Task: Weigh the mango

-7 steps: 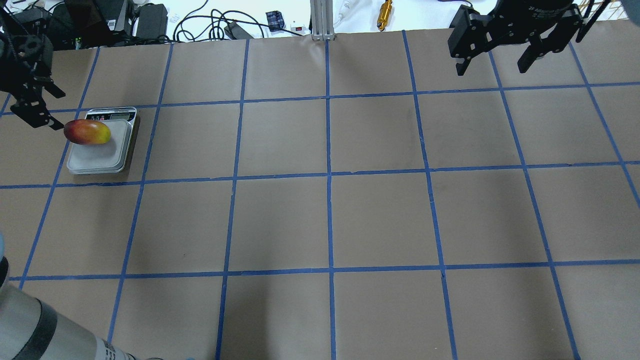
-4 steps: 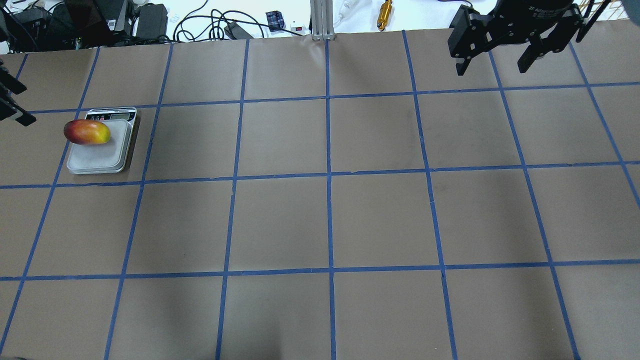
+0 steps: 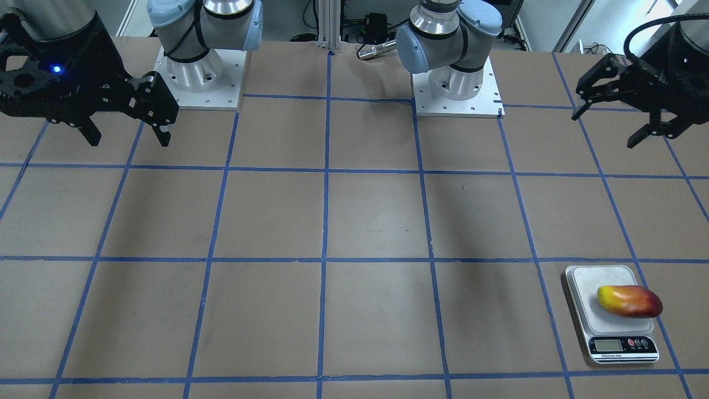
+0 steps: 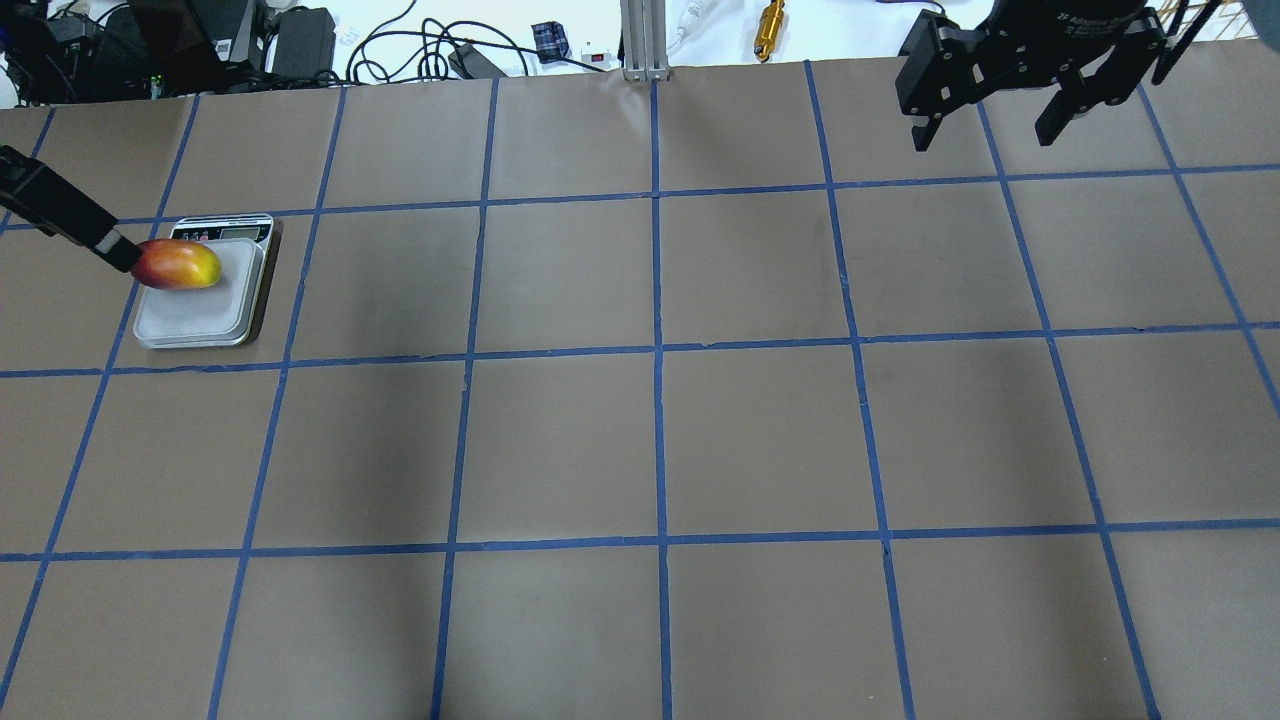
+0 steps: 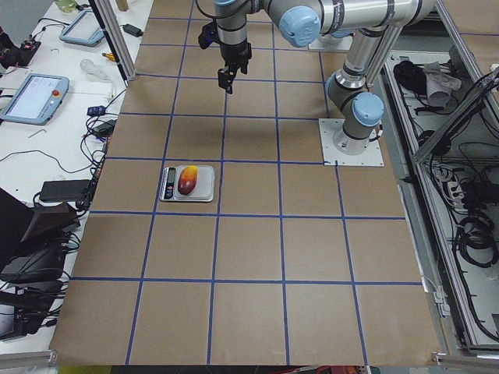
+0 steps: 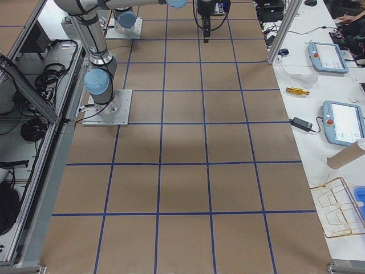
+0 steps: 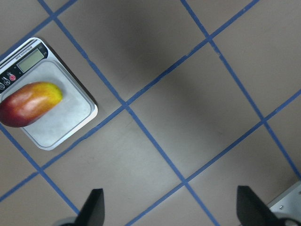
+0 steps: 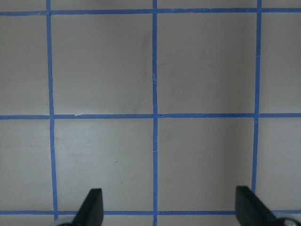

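Note:
The mango (image 3: 630, 301), red-orange with a yellow end, lies on the silver scale (image 3: 592, 288), overhanging the platform's edge. It also shows in the overhead view (image 4: 177, 264) and the left wrist view (image 7: 29, 103), on the scale (image 4: 195, 315) (image 7: 61, 125). My left gripper (image 3: 606, 130) (image 7: 171, 212) is open and empty, raised well above the table and apart from the mango. In the overhead view only one of its fingers (image 4: 60, 208) shows, its tip overlapping the mango's red end. My right gripper (image 3: 129, 138) (image 4: 982, 140) (image 8: 169, 212) is open and empty, high over the far side.
The brown table carries a blue tape grid. The two arm bases (image 3: 196, 72) (image 3: 457, 83) stand at the robot's edge. Cables and power bricks (image 4: 300, 40), a metal post (image 4: 640, 40) and a gold cylinder (image 4: 770, 28) lie beyond the far edge.
In the overhead view the left gripper swung out past the left edge, and one finger now reaches back in over the mango's end. Mango, scale and right gripper have not moved.

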{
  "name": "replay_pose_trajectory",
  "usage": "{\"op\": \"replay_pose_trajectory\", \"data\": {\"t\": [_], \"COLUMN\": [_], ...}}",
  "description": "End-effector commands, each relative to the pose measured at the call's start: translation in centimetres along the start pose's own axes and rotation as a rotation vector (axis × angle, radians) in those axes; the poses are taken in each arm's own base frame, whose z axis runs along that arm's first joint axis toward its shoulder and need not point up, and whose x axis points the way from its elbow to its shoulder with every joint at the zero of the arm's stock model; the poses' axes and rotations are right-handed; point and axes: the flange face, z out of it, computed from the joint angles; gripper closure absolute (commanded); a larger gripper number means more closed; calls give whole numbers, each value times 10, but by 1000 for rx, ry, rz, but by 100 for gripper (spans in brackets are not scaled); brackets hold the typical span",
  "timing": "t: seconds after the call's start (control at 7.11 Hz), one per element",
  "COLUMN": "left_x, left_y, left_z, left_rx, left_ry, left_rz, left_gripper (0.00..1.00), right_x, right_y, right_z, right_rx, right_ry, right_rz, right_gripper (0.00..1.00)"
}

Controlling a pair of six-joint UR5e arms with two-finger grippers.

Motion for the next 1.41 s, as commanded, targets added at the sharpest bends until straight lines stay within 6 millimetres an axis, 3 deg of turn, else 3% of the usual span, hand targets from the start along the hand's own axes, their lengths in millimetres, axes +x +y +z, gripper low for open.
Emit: {"op": "replay_pose_trajectory", "data": {"t": [0.0,0.28,0.42,0.56,1.27], "left_x": [72,126,143,151,141], "left_y": [-36,-65,-84,-96,-99], "left_z": [12,25,32,34,24], "left_rx": [-19,-8,32,71,79], "left_ry": [-9,-22,-36,-48,-108], "left_rz": [-230,-401,-441,-456,-452], "left_gripper": [0,0,0,0,0], "right_x": [0,0,0,0,0], "right_y": [0,0,0,0,0], "right_z": [0,0,0,0,0], "right_rx": [-1,-1,-1,-1,-1], "right_ry": [-1,1,-1,-1,1], "right_rz": [0,0,0,0,0], "right_gripper": [0,0,0,0,0]}}
